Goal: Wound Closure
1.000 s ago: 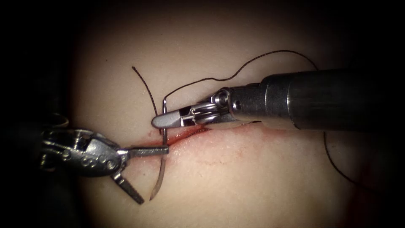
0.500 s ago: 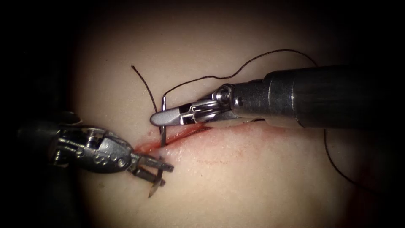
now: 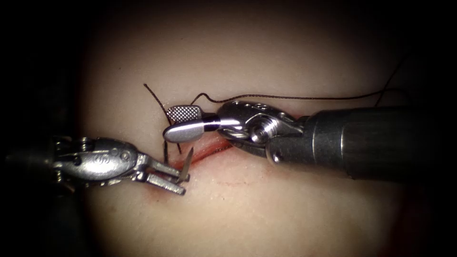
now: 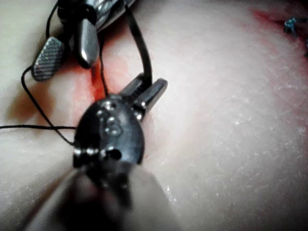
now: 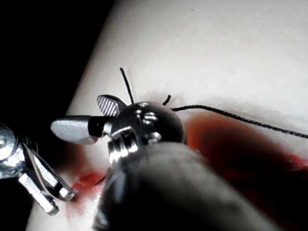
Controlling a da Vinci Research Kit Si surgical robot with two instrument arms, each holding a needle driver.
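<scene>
Left tool [image 3: 178,181] clamps needle [image 3: 186,164] near its tip, at the cut's [image 3: 209,151] left end, body clear of tissue [image 3: 285,209]. Right tool [image 3: 183,123] jaws spread, empty, above cut; thread [image 3: 285,98] trails right.

Left tool [image 3: 177,183] gripping needle [image 3: 187,164], right tool [image 3: 183,123] parted, empty

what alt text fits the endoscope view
The left tool grips the curved needle near its tip beside the cut. The right tool, open and empty, hovers above the tissue, thread trailing right.
</scene>
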